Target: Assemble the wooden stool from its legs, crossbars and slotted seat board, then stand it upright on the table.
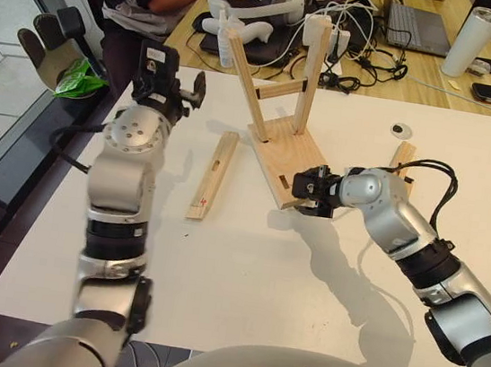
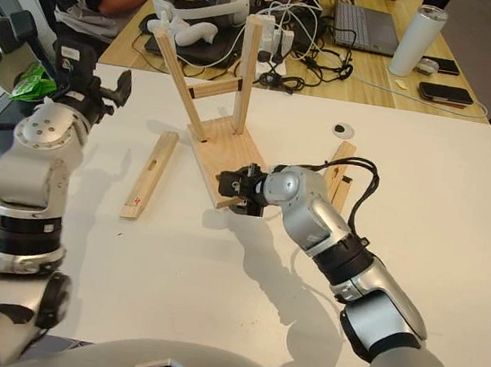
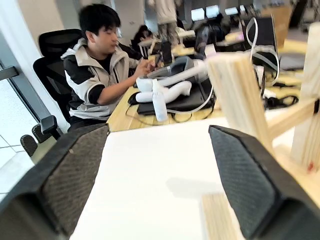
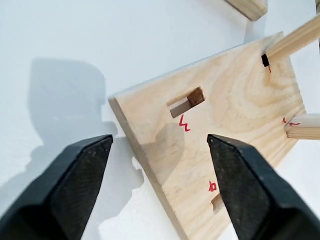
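1. Left arm (image 1: 122, 176) stands at the 9 o'clock side, forearm upright, wrist turned toward 1 o'clock.
2. Left gripper (image 1: 192, 95) has its fingers spread wide.
3. Right arm (image 1: 407, 232) comes in from 4 o'clock, elbow bent, forearm pointing toward 9 o'clock.
4. Right gripper (image 1: 303, 189) sits near centre, fingers parted wide.

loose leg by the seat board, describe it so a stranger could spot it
On the white table, find the seat board with two legs standing in it. The loose leg lies flat to the robot's left of that board, apart from it. Unlike the wooden pieces on the board's other side, it lies alone, with a slot in its top face and a red mark.
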Controlling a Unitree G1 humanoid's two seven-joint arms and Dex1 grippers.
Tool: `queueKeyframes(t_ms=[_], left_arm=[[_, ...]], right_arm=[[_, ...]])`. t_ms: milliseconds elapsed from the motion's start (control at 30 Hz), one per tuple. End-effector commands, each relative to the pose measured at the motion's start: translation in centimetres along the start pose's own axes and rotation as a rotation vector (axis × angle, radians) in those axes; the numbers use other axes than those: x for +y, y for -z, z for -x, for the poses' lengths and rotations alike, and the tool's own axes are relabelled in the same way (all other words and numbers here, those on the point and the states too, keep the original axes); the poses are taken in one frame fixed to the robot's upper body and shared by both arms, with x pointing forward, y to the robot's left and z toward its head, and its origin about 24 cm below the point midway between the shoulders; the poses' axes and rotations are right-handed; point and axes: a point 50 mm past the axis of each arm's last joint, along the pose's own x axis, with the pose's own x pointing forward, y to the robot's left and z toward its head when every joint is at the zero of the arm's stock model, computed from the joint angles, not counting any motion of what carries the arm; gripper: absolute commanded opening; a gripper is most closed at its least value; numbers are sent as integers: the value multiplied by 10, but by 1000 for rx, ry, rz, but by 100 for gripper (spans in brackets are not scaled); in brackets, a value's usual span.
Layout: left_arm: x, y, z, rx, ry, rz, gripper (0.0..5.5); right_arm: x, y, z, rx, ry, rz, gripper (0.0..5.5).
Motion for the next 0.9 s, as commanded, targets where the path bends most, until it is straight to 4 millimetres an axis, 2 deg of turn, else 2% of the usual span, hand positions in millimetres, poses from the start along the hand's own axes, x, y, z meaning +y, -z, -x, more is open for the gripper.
queueKeyframes(t_ms=[33,100,167,233,333,400,467,733,833,900], left_arm=[[26,28,12,213,117,-473,368],[28,46,18,315,178,-665,368],[21,58,23,364,238,-710,368],[10,57,21,354,282,-680,368],[1,43,12,303,291,-616,368],[-6,39,4,279,298,-596,368],[-12,44,-7,285,294,-599,368],[-20,64,-20,372,328,-677,368],[-34,56,-33,339,347,-612,368],[-39,51,-37,332,349,-596,368]], right_arm=[[-10,-8,38,-165,92,-263,353],[-32,-8,59,-289,361,-488,353],[-41,5,75,-318,594,-650,353],[-37,41,93,-267,737,-854,353],[-29,93,114,-146,913,-1112,353],[-21,117,118,-91,973,-1222,353],[-16,132,118,-70,1021,-1303,353],[0,154,114,-12,1095,-1363,353],[11,181,116,52,1179,-1584,353],[13,188,117,65,1186,-1649,353]])
